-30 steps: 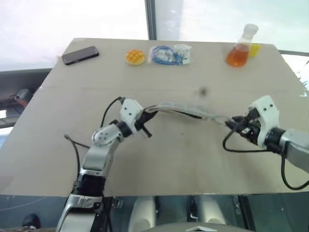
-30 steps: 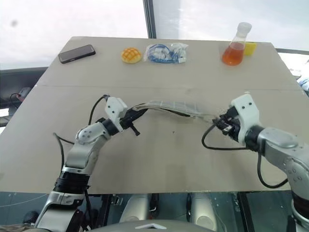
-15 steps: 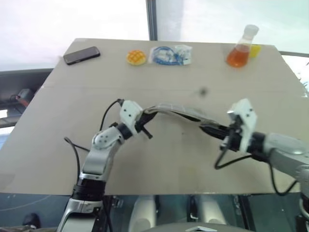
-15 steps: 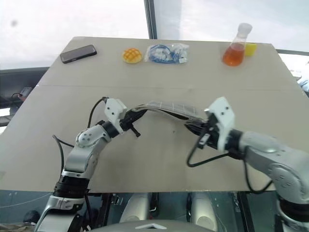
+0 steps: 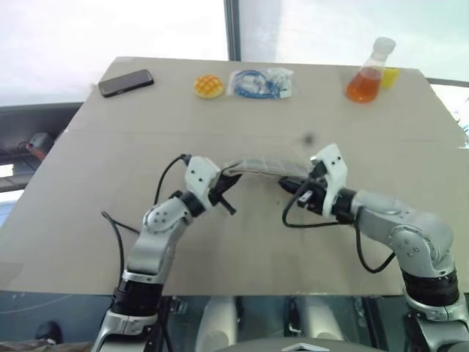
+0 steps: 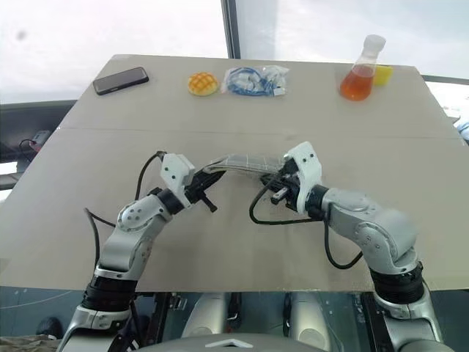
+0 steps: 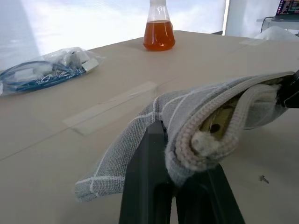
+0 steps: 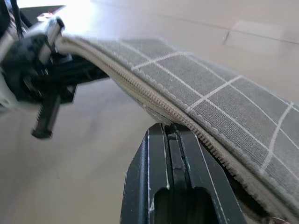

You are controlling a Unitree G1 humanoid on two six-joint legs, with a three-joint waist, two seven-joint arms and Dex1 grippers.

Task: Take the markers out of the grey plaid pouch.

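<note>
So my right hand [image 6: 277,192] has just slid a good way in along the grey plaid pouch [image 5: 264,166] toward the left one. A second ago it sat out at the far right end with the pouch stretched long between both arms; now the two hands are close together and the pouch makes a short arch between them, held up off the desk [image 5: 242,242]. The right fingers also went from partly spread to pressed together, and in the right wrist view they sit pinched right under the zipper line [image 8: 187,122]. I can't make out the ring pull itself, so I'm only guessing I've got it and dragged the zipper open.

The left wrist view backs that up a bit: the left hand [image 5: 223,196] hasn't budged, fingers clamped on the pouch's end, and the seam there gapes enough to show something yellowish-green inside [image 7: 223,116]. Probably the lining, but I won't swear to it. No markers out yet, so both should be inside, and the pouch hangs right between my two hands, touching both.

Phone [image 5: 126,83], the clear bag with blue cable [image 5: 260,82] and the orange flask [image 5: 366,72] all sit well away along the far edge, nothing in my way.

Next bit is probably letting go with the right and fishing into that opening.
</note>
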